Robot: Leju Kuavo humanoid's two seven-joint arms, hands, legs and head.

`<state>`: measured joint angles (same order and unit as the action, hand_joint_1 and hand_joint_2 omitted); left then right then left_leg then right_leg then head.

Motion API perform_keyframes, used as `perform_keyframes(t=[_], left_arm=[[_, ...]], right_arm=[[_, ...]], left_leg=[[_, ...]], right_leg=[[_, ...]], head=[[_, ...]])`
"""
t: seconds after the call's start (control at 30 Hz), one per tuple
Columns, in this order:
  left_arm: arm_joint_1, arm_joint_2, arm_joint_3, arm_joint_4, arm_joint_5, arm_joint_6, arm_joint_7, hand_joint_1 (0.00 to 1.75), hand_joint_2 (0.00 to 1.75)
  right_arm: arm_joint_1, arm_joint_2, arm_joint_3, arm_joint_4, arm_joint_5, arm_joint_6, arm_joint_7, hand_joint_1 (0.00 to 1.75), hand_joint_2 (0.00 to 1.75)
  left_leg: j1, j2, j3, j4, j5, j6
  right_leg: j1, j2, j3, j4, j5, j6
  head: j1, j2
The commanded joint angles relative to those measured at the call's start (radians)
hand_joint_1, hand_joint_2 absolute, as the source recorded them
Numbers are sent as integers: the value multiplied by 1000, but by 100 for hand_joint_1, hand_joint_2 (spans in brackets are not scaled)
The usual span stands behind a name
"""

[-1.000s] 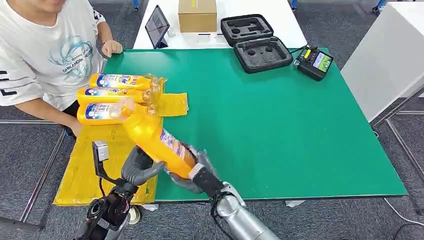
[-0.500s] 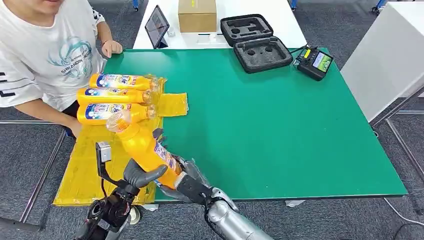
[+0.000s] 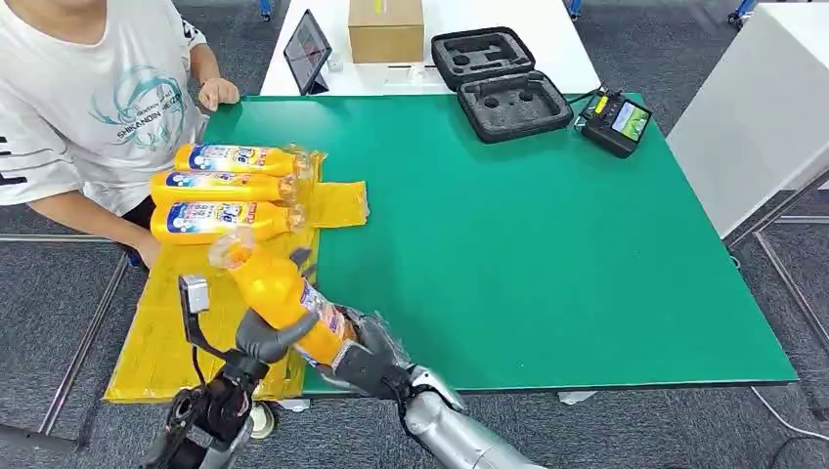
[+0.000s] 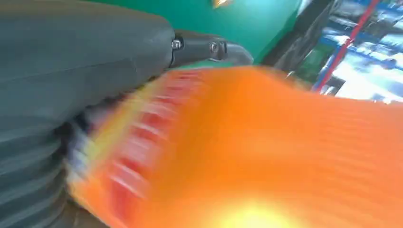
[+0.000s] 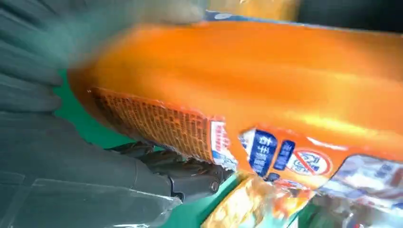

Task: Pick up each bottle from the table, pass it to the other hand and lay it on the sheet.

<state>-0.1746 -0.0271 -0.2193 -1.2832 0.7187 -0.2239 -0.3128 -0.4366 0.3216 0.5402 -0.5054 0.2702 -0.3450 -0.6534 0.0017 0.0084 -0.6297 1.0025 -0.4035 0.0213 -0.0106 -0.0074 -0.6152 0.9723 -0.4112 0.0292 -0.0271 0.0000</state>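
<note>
Bottle [image 3: 279, 293] in right robot hand, over sheet [image 3: 161, 337] edge

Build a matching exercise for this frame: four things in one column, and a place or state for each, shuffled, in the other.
Things:
1. orange bottle
2. three bottles
3. open black case
4. cardboard box

Places or states:
A. on the white table beyond the green one
B. at the far edge of the green table, foam showing
C. lying side by side on the yellow sheet
D. tilted in the air, gripped by the right hand

Pairs: 1-D, 2-C, 3-B, 4-A
</note>
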Motion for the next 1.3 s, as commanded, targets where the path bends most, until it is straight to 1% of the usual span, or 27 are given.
perform_keyframes(t=[0.03,0.13,0.17,0.2,0.23,0.33,0.37,0.47,0.5,0.57,0.63,0.67,0.73,0.77,0.83,0.87,0.93,0.97,1.0,1.03,1.07,1.1,1.13,1.17,1.23,1.27,1.3], left_arm=[[-160,3,-28,162,15,10,0,0,175],[-160,3,-28,162,15,10,0,0,175],[-156,3,-29,161,15,9,-1,0,175],[-156,3,-29,161,15,9,-1,0,175],[-156,3,-29,161,15,9,-1,0,175],[-156,3,-29,161,15,9,-1,0,175],[-155,4,-30,158,15,11,-1,0,175],[-139,4,-22,168,20,15,-10,0,175],[-135,5,-22,169,19,13,-14,0,175],[-135,5,-22,169,19,13,-14,0,175],[-135,5,-22,169,19,13,-14,0,175],[-135,5,-22,169,19,13,-14,0,175],[-135,5,-22,169,19,13,-14,0,175],[-135,5,-22,169,19,13,-14,0,175],[-135,5,-22,169,19,13,-14,0,175],[-135,5,-22,169,19,13,-14,0,175],[-135,5,-22,169,19,13,-14,0,175],[-135,5,-22,169,19,13,-14,0,175],[-133,4,-21,165,9,16,-26,0,175],[-128,4,-21,164,1,22,-37,0,175],[-125,4,-21,163,-1,22,-39,0,175],[-122,0,-14,161,-6,22,-41,175,175],[-100,-17,19,135,-65,126,-96,175,175],[-79,-13,23,107,-66,128,-96,175,175],[-69,-15,31,91,-70,134,-94,175,175],[-72,-17,27,92,-74,134,-89,175,175],[-75,-18,25,95,-75,134,-86,175,175]], right_arm=[[-17,13,68,80,46,-47,19,175,175],[-17,13,68,80,46,-47,19,175,175],[-15,12,68,79,46,-47,18,175,175],[-15,12,68,79,46,-47,18,175,175],[-15,12,68,79,46,-47,18,175,175],[-15,12,68,79,46,-47,18,175,175],[-14,11,68,79,51,-54,16,175,175],[-12,11,77,72,78,-86,10,175,175],[-11,11,77,72,78,-86,10,175,175],[-11,11,77,72,78,-86,10,175,175],[-11,11,77,72,78,-86,10,175,175],[-11,11,77,72,78,-86,10,175,175],[-11,11,77,72,78,-86,10,175,175],[-11,11,77,72,78,-86,10,175,175],[-11,11,77,72,78,-86,10,175,175],[-11,11,77,72,78,-86,10,175,175],[-11,11,77,72,78,-86,10,175,175],[-11,11,77,72,78,-86,10,175,175],[-9,10,77,69,79,-80,7,175,175],[-8,10,76,65,80,-77,6,175,175],[-7,9,76,64,81,-77,6,175,175],[-3,6,75,56,88,-101,0,175,175],[11,-2,77,40,109,-145,-6,175,175],[23,-8,78,27,116,-139,-4,175,175],[26,-13,83,14,149,-171,1,175,175],[22,-12,78,11,149,-172,5,175,175],[22,-12,70,8,141,-167,-1,175,175]], left_leg=[[1,-3,5,-1,-1,-1],[0,-1,2,-1,0,-1],[2,-4,5,0,-1,-1],[1,-3,3,0,0,-1],[2,-4,6,0,-2,-1],[1,-2,3,0,0,-1],[2,-3,5,0,-2,-1],[1,-2,5,0,-1,-1],[1,-1,3,-1,0,-1],[1,-2,5,-1,-1,-1],[1,-1,3,-1,-1,-1],[1,-2,5,-1,-1,-1],[1,-1,3,-1,0,-1],[1,-2,5,0,-2,-1],[1,-1,3,-1,-1,-1],[1,-2,6,0,-2,-1],[1,-1,3,0,-1,-1],[1,-2,6,0,-2,-1],[1,-1,2,0,0,-1],[0,-1,2,-1,0,-1],[1,-2,5,0,-2,-1],[1,-2,4,-1,-1,-1],[1,-1,3,-1,-1,-1],[1,-2,6,-1,-2,-1],[1,-1,3,-1,-1,-1],[1,-1,7,-1,-3,-1],[1,-1,3,0,-1,-1]], right_leg=[[1,-2,6,0,-2,-1],[0,-1,3,0,0,-1],[1,-3,6,-1,-2,-1],[1,-2,4,-1,-1,-1],[1,-3,8,-1,-3,-1],[1,-1,3,-1,-1,-1],[1,-2,6,0,-2,-1],[1,-1,5,0,-2,-1],[1,0,3,-1,-1,-1],[1,-1,6,-1,-1,-1],[1,-1,3,-1,-1,-1],[1,-1,6,-1,-2,-1],[1,0,3,-1,-1,-1],[1,-1,6,-1,-2,-1],[1,0,4,-1,-1,-1],[1,-1,7,-1,-2,-1],[1,-1,3,-1,-1,-1],[1,-1,6,-1,-2,-1],[1,0,3,-1,0,-1],[0,0,2,-1,0,-1],[1,-1,6,-1,-2,-1],[1,-1,5,-1,-1,-1],[1,0,3,-1,-1,-1],[1,-1,7,-1,-2,-1],[1,0,4,-1,-1,-1],[1,0,8,-1,-2,-1],[1,0,4,-1,-1,-1]], head=[[0,0],[-1,0],[-1,0],[-1,0],[0,0],[-1,0],[-1,0],[-1,0],[-1,0],[0,0],[-1,0],[-1,0],[-1,0],[0,0],[-1,0],[-1,0],[-1,0],[-1,0],[-1,0],[-1,0],[-1,0],[-1,0],[-1,0],[-1,0],[0,0],[-1,0],[-1,0]])
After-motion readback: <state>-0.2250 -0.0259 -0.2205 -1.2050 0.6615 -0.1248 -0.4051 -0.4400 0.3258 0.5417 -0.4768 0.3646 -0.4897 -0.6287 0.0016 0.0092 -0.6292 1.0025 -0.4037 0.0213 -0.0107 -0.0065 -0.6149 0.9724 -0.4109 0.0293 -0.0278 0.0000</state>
